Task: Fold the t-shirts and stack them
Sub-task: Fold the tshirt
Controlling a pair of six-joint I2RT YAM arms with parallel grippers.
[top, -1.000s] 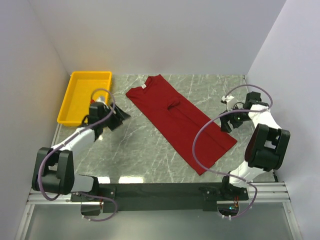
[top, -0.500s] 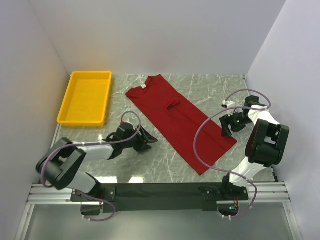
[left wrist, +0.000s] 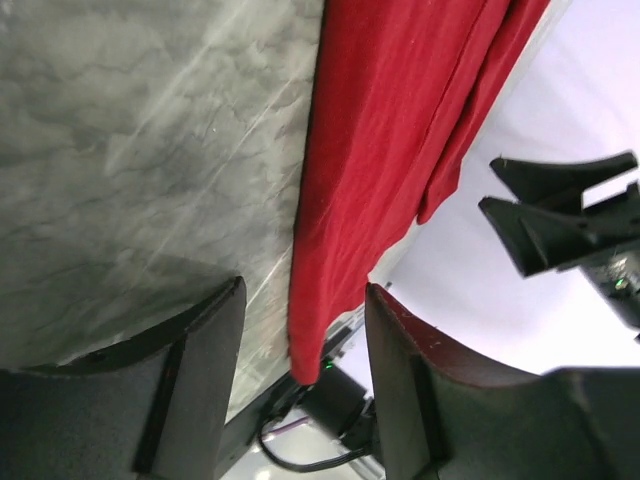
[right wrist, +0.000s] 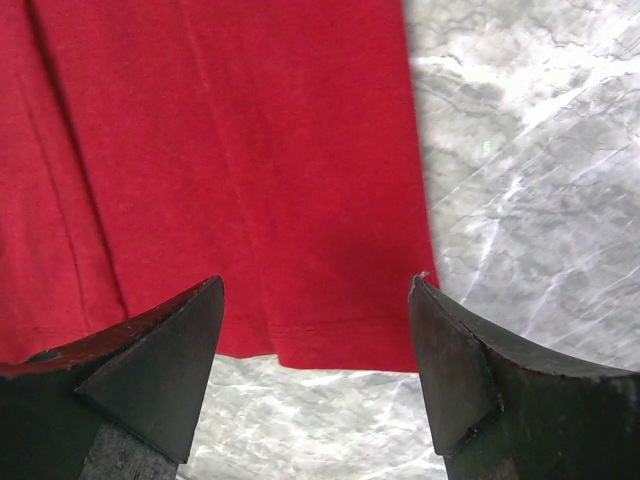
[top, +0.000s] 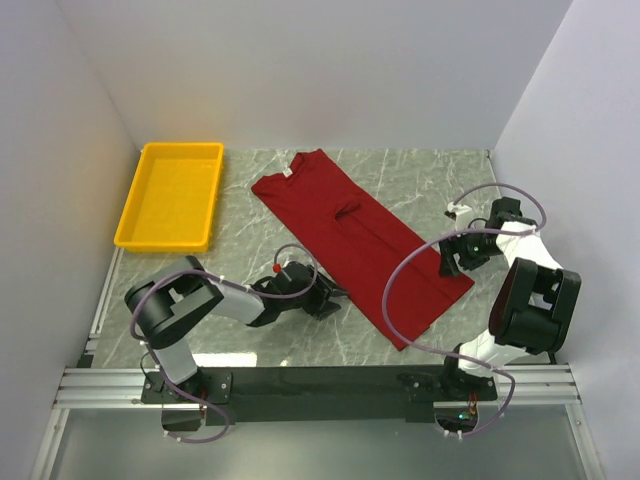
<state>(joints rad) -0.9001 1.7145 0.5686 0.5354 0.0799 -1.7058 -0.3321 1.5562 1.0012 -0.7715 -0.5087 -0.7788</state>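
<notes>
The left gripper (top: 333, 298) has swung from the yellow plastic tray (top: 172, 195) to the near-left edge of the plain dark red cloth t-shirt (top: 365, 245), jaws spread and empty like those of the right gripper (right wrist: 315, 310) at the hem corner, probably readying a fold, and the shirt lies diagonally on the grey marbled table (top: 430, 185), hem near-right, collar far-left.

The left arm (top: 240, 300) and right arm (top: 527, 245) were the same build: chunky black joint housings with white shells in between. A big greyish-purple cable (top: 388, 295) looped off behind the right claw (top: 447, 262); the left claw (top: 332, 300) had a smaller one. Fingers (right wrist: 150, 370) were matte black plastic wedges, fat-rooted, with blunt tips.
</notes>
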